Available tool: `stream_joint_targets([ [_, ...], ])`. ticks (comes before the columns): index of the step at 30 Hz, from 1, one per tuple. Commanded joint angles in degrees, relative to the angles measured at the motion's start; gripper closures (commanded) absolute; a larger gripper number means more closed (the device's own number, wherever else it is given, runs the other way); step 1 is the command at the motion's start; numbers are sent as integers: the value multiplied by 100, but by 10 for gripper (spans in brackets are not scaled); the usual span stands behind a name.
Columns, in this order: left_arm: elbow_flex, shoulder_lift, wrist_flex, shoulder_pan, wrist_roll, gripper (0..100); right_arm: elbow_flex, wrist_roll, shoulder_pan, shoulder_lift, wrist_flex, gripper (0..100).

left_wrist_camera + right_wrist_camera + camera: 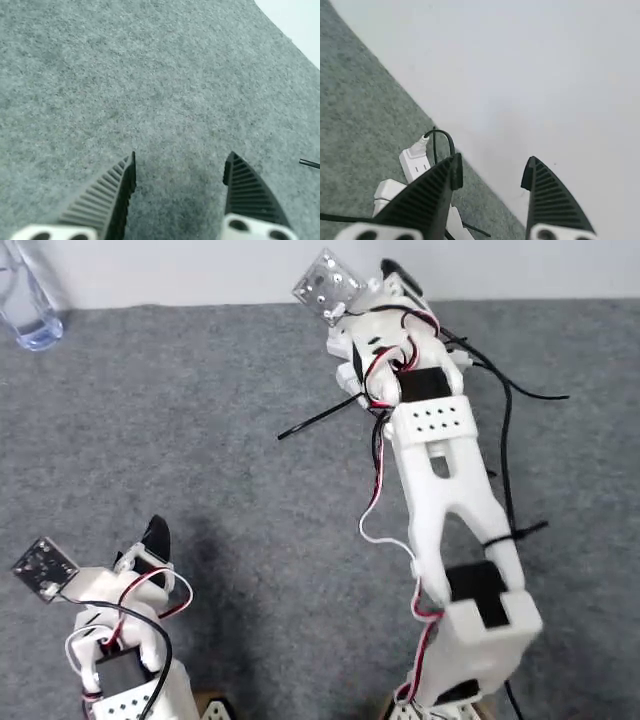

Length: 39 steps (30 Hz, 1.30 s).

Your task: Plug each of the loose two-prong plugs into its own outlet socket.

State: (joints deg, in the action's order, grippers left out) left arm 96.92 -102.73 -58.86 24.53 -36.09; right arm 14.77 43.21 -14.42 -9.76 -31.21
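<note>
Well below right claw [494,166] | white plug [414,164] | claw fingers spread

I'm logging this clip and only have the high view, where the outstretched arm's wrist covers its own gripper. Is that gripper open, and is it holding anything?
Observer: The right gripper is open and holds nothing.
Operator: Any plug near it?
Observer: Not close; a white plug sits well below its fingers, near the edge of the mat. It is seated in a socket.
Operator: And the near arm?
Observer: The left gripper is open too, with only bare mat between its fingers.
</note>
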Motion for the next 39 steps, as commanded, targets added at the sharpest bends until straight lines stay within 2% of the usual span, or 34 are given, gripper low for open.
stream_joint_targets([
  [1, -40, -18, 62, -18, 9, 732, 290, -62, -84, 927, -646, 812],
  [11, -40, -18, 26, -18, 9, 732, 290, -185, 145, 2659, -2290, 812],
  [17, -40, -18, -62, -18, 18, 732, 290, -1705, 418, 3600, -3099, 812],
  [27, -40, -35, -123, 0, 62, 732, 281, -3385, 1103, 4382, -4505, 812],
  [32, -40, -44, -88, -18, 510, 732, 281, -4220, 1279, 4488, -5763, 809],
  [35, -40, -44, 193, -18, 607, 731, 273, -4624, 1297, 4444, -6615, 809],
  [37, -40, -44, 396, -62, 985, 731, 149, -4730, 1297, 4435, -7108, 809],
  [39, -40, -44, 554, -273, 1609, 731, -343, -4738, 1314, 4514, -7152, 809],
])
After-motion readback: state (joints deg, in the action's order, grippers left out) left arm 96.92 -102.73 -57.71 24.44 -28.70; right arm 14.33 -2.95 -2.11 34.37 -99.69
